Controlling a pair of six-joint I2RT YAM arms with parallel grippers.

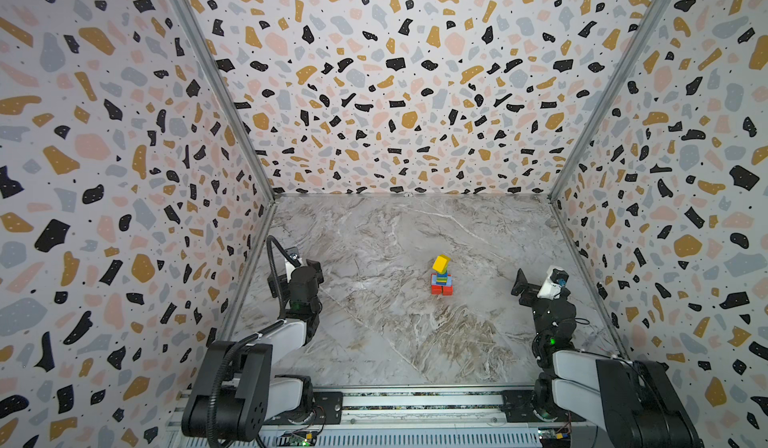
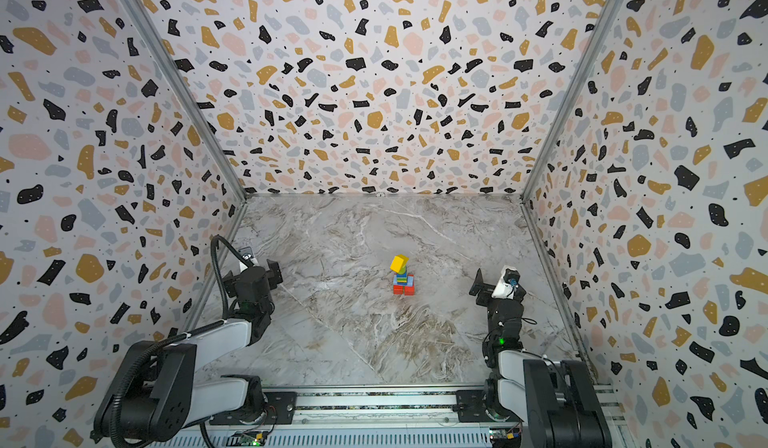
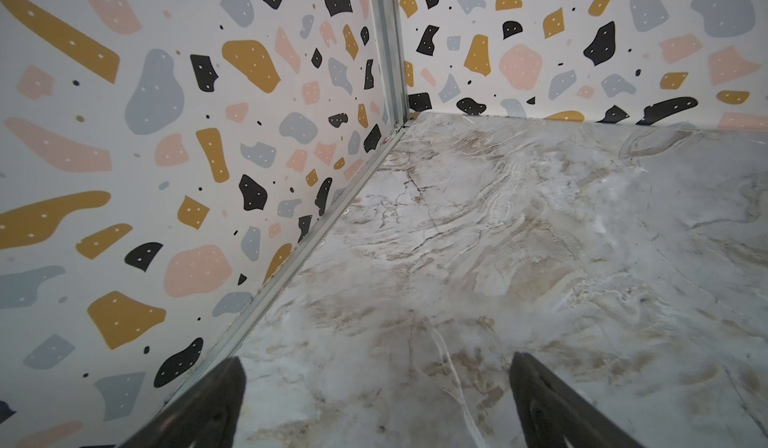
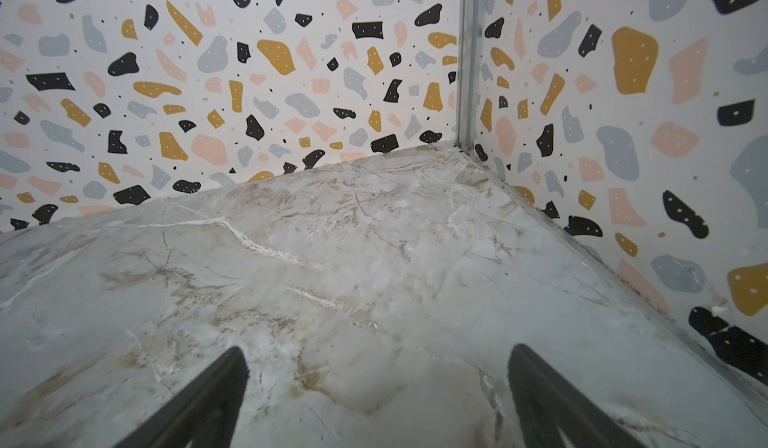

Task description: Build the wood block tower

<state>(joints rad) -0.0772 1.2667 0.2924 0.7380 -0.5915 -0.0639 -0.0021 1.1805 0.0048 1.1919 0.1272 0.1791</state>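
Speckled walls enclose a smooth, veined marble table. The wood block tower stands alone mid-table. Its thin middle layers blur together between red base blocks and a skewed yellow cube. Wrist views show only dark fingertips. The left gripper and right gripper are both spread wide, empty.

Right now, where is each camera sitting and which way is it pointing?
Both top views: high above the near rail, looking down at the table and wood block tower; left arm and right arm show.
Left wrist: behind the open left tool, facing the far left corner; only its tips show.
Right wrist: behind the open right tool, facing the far right corner; only its tips show.
Shared: both wrist views see table and back wall, not the tower.
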